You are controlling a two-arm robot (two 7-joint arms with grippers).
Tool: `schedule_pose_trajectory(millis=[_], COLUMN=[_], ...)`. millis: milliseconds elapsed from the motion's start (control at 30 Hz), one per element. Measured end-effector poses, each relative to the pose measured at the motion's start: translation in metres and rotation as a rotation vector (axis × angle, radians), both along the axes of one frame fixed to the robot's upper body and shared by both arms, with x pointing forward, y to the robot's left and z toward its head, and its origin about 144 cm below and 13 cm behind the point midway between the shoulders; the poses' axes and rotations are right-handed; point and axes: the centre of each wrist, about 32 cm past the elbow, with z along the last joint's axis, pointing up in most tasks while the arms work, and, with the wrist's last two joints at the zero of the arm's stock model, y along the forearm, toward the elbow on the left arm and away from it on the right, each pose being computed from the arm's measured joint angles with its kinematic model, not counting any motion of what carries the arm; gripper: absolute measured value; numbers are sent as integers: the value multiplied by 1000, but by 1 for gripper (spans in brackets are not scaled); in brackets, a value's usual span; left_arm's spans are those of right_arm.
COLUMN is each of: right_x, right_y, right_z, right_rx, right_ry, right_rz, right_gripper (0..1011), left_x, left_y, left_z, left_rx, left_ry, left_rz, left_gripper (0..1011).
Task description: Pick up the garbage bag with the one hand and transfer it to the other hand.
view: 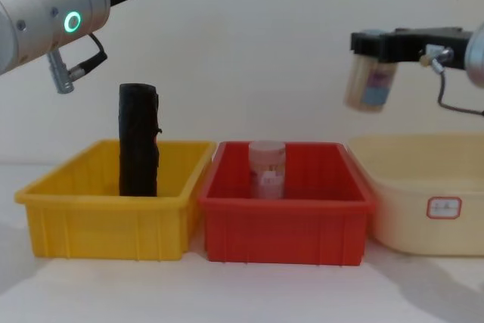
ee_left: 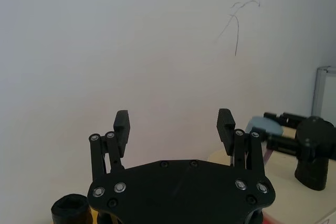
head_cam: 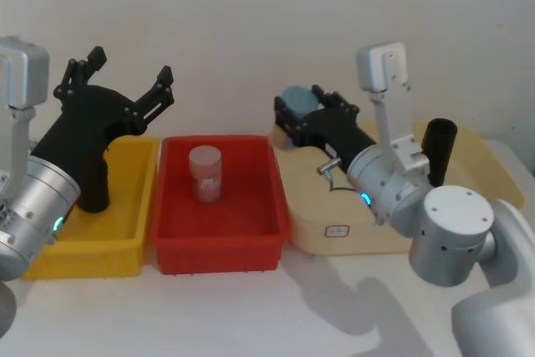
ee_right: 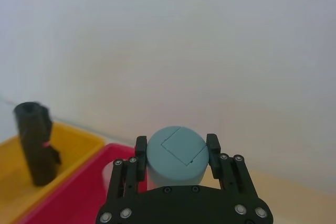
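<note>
the left claw (head_cam: 121, 81) is raised on its silver-grey arm (head_cam: 38, 206) (green ring light glowing), fingers (ee_left: 122, 124) spread wide and holding nothing. the right claw (head_cam: 299, 114) reaches forward from its silver arm (head_cam: 393, 186), held level, its fingers (ee_right: 212, 148) closed against a pale blue-capped cylinder (ee_right: 176, 155).

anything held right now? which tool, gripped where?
Right tool holds a blue-topped cylinder, fingers on its sides near the top. Left tool is open and empty.
</note>
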Motion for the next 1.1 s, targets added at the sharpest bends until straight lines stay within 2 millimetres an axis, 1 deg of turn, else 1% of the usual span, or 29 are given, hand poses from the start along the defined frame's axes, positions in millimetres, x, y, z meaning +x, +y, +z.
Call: schedule_pose_trajectory(millis=[100,333,767,933,967,1000,1033,1067,1100], right_x=[2,6,7,6,6,5,5,5,4], right_y=[-7,-18,-33,-37,-38,-39,-39,-40,-41], right_z=[1,-6,-33,-42,-43,-44,-45,-45,-46], right_rx=[-1,-34,-148,-180,-183,-188,-189,-190,-190], right_ry=[-12,-1,76,105,108,114,116,118,120], right_rz=[-25,-68,-107,-122,-124,-128,-129,-130,-132], right_gripper=[665,665,669,832,845,885,885,936,961], left_x=[0,0,0,0,0,0,0,0,0], left_y=[0,0,0,0,0,0,0,0,0], left_z=[0,0,0,0,0,0,0,0,0], left_rx=[0,0,0,0,0,0,0,0,0], left_ry=[0,0,0,0,0,0,0,0,0], left_rz=[0,0,0,0,0,0,0,0,0], left_gripper=[1001,1001,1001,1001,1001,1001,1001,1001,1001])
